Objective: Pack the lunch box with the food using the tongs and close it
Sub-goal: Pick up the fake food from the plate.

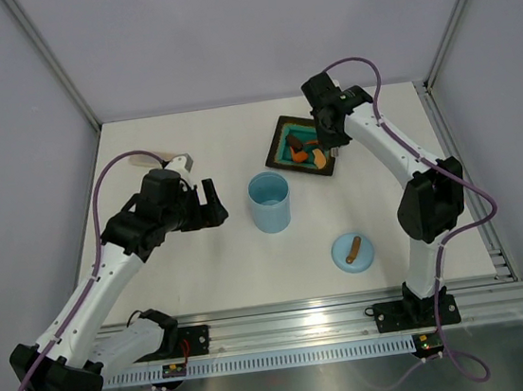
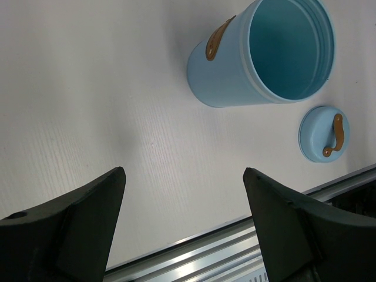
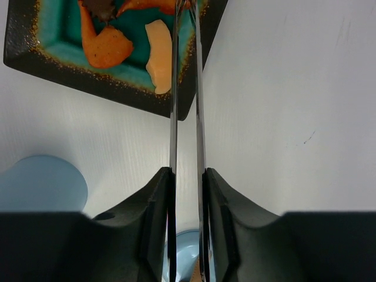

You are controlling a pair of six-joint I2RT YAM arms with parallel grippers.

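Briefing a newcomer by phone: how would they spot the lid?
On the white table, find the tall blue lunch box mid-table. The lid lies apart, right of it toward the rail: a flat round blue disc with a brown bar on top.

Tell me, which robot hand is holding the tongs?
The right gripper: it squeezes the tongs over the plate. The left gripper is open, holding nothing.

Light blue lunch box (image 1: pixel 269 202) and lid (image 1: pixel 342 255), brown bar (image 1: pixel 352 249); silvery tongs (image 3: pixel 174 117); teal plate (image 3: pixel 59 29), gold-speckled dark rim (image 3: pixel 106 82); orange food (image 3: pixel 106 48).
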